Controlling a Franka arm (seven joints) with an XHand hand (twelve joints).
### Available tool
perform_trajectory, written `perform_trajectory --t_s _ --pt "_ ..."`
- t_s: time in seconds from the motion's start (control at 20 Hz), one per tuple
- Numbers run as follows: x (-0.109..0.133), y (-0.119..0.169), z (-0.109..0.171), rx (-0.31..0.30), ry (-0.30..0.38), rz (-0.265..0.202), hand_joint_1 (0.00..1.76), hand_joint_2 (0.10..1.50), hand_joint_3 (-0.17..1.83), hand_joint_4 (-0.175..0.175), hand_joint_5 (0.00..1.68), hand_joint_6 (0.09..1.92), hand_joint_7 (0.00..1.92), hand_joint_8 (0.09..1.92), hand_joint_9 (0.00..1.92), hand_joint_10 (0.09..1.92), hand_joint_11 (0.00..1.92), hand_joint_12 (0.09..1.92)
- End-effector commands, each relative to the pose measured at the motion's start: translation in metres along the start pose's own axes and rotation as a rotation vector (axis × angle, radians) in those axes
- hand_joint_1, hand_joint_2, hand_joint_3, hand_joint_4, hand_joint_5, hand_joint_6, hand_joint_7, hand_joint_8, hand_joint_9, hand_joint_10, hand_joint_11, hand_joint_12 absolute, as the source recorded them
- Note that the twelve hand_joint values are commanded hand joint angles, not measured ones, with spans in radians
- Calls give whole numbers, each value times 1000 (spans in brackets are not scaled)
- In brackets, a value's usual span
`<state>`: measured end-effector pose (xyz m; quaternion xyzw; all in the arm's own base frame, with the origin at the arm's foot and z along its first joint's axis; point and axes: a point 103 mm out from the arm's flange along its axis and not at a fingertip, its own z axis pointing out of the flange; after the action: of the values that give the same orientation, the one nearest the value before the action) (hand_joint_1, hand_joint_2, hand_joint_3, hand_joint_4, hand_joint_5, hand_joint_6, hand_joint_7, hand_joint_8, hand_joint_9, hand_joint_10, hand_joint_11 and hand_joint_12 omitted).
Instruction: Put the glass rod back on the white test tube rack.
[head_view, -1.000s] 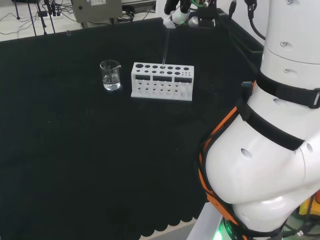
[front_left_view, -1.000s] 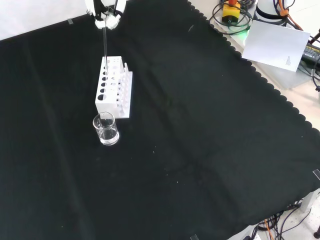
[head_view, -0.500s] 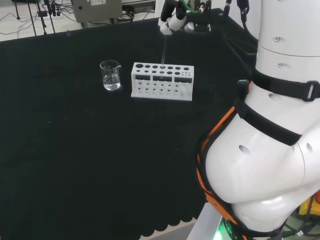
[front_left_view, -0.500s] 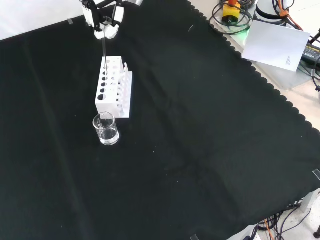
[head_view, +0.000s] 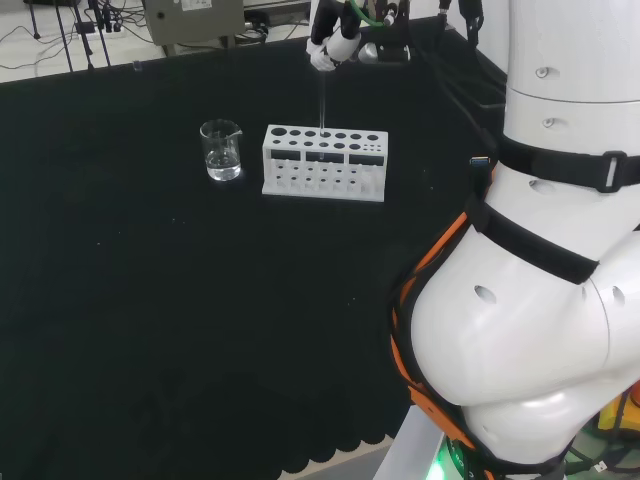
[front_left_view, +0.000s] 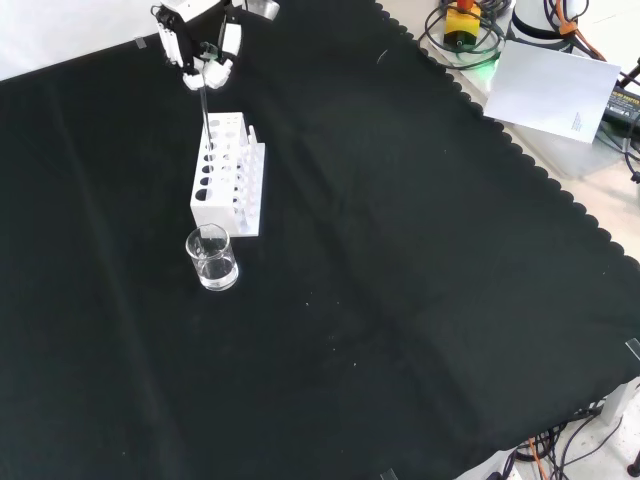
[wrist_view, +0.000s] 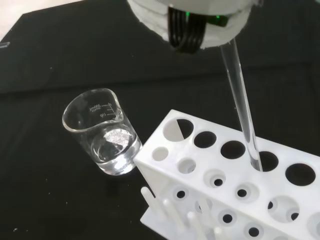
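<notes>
My hand (front_left_view: 205, 62) pinches the glass rod (wrist_view: 241, 105), its tip entering a back-row hole of the white test tube rack (head_view: 325, 162). Lowering and letting go remain.

Head view looks over the arm, front view faces down opposite — both share the rack (head_view: 324, 162), wrist view close.

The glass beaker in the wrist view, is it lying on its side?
No, the beaker stands upright on the black cloth beside the white rack, with a little clear liquid at its bottom.
</notes>
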<state>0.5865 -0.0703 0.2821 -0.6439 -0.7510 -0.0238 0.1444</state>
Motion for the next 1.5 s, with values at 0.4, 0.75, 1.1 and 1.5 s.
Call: perform_trajectory --t_s 0.4,0.75,1.1,1.5 --pt "2 4 5 46 -21 4 1314 794 435 -175 1371 87 1235 963 1851 531 1344 1012" --pt "7 10 11 66 -29 3 1314 793 436 -175 1372 87 1238 958 1852 531 1339 1008" --pt "6 11 11 70 -20 15 1314 792 437 -175 1372 87 1238 957 1853 531 1339 1006" --pt "-4 10 11 89 -8 21 1314 792 433 -175 1373 87 1247 939 1853 528 1340 1003"
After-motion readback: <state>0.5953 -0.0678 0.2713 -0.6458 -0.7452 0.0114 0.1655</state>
